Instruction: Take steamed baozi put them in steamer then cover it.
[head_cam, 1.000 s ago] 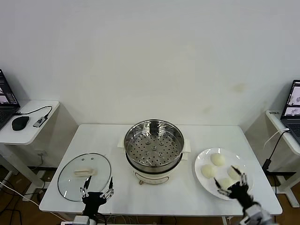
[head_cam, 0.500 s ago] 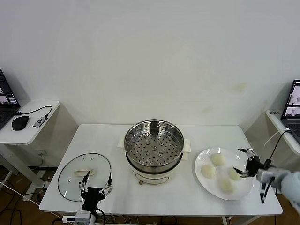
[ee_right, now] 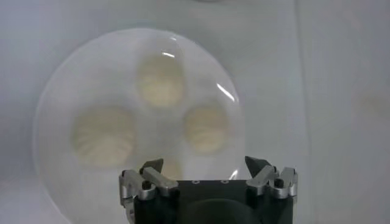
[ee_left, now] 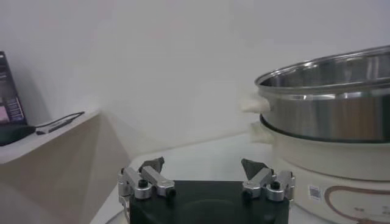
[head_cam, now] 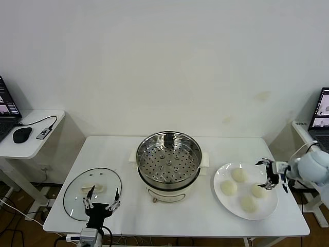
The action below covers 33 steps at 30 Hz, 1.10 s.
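Note:
The steel steamer (head_cam: 168,159) stands open at the table's middle, its perforated tray bare; its side also shows in the left wrist view (ee_left: 329,103). Four cream-white baozi (head_cam: 238,175) lie on a white plate (head_cam: 267,207) to its right. My right gripper (head_cam: 271,174) hovers open and empty over the plate's right edge, next to the right-hand baozi (head_cam: 257,191). In the right wrist view it (ee_right: 207,165) looks down on the plate (ee_right: 73,79) and the baozi (ee_right: 206,129). My left gripper (head_cam: 102,201) is open and empty at the front left, and shows in its own view (ee_left: 203,164).
A round glass lid (head_cam: 92,191) with a white handle lies flat at the table's front left, just beyond my left gripper. Side tables with laptops stand at both sides; the left one (head_cam: 31,135) also holds a mouse and cables. The wall is close behind.
My right gripper has swung from the plate's front edge out to its right side and turned toward the baozi. My left gripper has edged slightly toward the lid.

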Available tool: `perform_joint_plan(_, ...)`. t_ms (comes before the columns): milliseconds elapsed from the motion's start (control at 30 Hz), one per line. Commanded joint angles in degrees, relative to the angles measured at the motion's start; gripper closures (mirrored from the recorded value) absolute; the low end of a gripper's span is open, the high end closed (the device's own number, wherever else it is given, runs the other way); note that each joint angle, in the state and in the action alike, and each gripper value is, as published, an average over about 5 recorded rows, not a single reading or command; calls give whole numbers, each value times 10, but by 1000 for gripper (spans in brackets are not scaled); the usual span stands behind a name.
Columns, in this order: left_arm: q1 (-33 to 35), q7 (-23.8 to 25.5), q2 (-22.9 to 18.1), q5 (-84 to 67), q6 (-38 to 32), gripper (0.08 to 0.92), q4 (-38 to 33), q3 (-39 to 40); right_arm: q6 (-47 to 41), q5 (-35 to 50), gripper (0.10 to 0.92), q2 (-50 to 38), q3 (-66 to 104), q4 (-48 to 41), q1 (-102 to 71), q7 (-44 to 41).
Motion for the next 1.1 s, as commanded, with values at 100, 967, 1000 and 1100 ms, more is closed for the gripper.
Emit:
perform_joint_plan(100,-2,0,-1,3,2,177,-1,-6,-2,9,203,74,-216,-120,198,-45)
perform_joint_plan(967,0,0,5,5,0,177,-1,-19,-15,-43,248,165,-237,-208,189,-27)
perform_joint_plan(1000,-1,0,5,5,0,177,-1,-19,-16,-44,255,166,-237,-210,188,-27)
perform_joint_plan(1100,-2,0,5,5,0,177,0,-19,-18,-47,280,169,-237,-213,187,-26)
